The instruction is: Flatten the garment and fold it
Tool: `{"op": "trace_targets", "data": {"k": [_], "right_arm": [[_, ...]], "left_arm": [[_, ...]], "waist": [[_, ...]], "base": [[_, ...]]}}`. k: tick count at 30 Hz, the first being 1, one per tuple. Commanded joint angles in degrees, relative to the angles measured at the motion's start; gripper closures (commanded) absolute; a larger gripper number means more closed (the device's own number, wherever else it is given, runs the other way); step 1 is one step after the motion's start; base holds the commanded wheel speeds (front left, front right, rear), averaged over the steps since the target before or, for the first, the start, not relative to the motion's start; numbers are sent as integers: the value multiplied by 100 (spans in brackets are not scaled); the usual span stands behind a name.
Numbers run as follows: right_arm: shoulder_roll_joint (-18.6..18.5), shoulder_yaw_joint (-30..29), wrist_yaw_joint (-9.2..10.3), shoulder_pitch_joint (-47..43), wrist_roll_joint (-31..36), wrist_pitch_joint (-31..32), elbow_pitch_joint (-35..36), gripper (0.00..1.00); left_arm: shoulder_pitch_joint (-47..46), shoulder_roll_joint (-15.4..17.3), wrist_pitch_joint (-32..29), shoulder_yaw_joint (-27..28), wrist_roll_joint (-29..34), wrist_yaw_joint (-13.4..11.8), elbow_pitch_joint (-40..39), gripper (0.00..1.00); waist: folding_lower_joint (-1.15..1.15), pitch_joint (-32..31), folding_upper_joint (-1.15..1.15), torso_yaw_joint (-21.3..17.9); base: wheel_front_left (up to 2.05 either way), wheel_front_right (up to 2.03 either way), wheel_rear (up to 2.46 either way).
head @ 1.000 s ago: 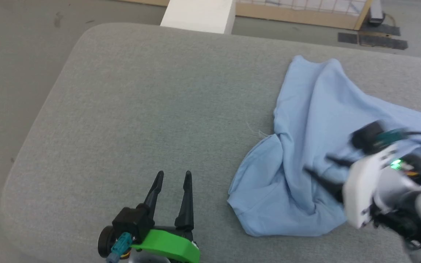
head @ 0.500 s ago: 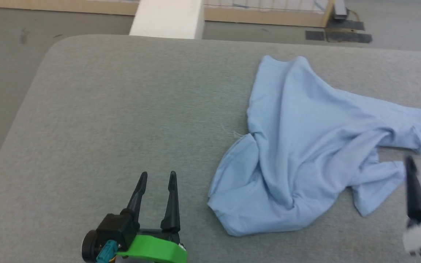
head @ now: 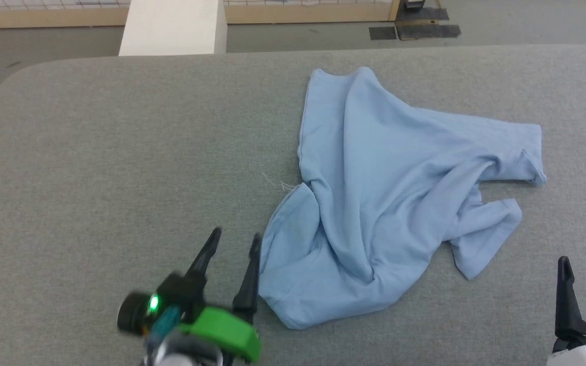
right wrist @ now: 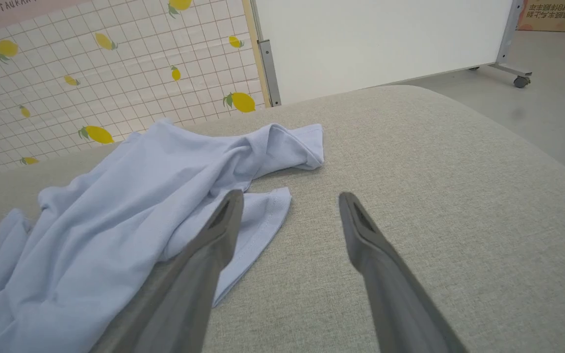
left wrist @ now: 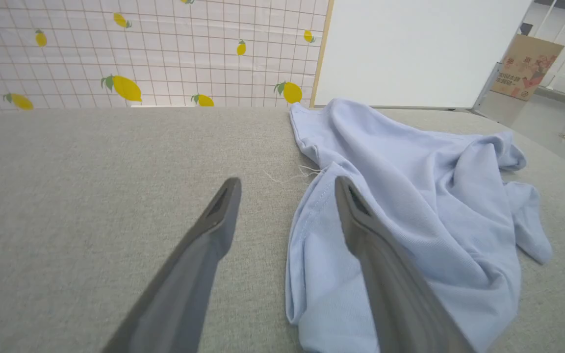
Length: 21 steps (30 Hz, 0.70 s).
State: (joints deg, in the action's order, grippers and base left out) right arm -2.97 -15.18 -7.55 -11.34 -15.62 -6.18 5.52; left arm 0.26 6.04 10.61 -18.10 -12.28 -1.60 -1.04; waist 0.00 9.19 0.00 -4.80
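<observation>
Jaws on both arms stand wide apart and hold nothing. A second ago the right arm hung blurred over the near side of the shirt. Now the right jaws sit at 4 o'clock in the head view, their fingers clear of the cloth, with bare bench between them and the nearest sleeve.

The left jaws, at 7 o'clock and blurred with motion, have come close to the shirt. They were well apart from it earlier; now one finger lies right against the hem corner, and I cannot tell whether it touches.

The whole head view has also swung, so the shirt's drift toward the middle of the picture is the camera's doing, not the cloth's.

The shirt lies on the bench just toward 3 o'clock of centre, bunched, with long ridges running from 12 to 6 o'clock and both sleeves thrown toward 3 o'clock. Flattening looks barely begun. I judge one pull is over and a fresh grasp at the hem is being set up.
</observation>
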Motion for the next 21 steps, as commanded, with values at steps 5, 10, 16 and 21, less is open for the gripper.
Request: {"op": "trace_targets", "data": {"k": [5,10,16,21], "right_arm": [[9,25,6,197,13,-57,-76,0],[9,110,6,313,-15,-27,-108,0],[9,160,6,431,-33,-13,-113,0],[9,124,6,484,-44,-9,-136,0]], "left_arm": [[-1198,323,-1195,-345,228,484,354,0],[-2133,346,-2496,-615,111,726,915,0],[-2779,351,-3906,-804,-105,809,1538,0],[-2975,240,-5064,-817,-358,727,1894,0]], "waist": [[0,317,0,-58],[0,614,0,-106],[0,872,0,-188],[0,1035,0,-204]], "base": [[0,0,0],[0,0,0],[0,0,0],[0,0,0]]}}
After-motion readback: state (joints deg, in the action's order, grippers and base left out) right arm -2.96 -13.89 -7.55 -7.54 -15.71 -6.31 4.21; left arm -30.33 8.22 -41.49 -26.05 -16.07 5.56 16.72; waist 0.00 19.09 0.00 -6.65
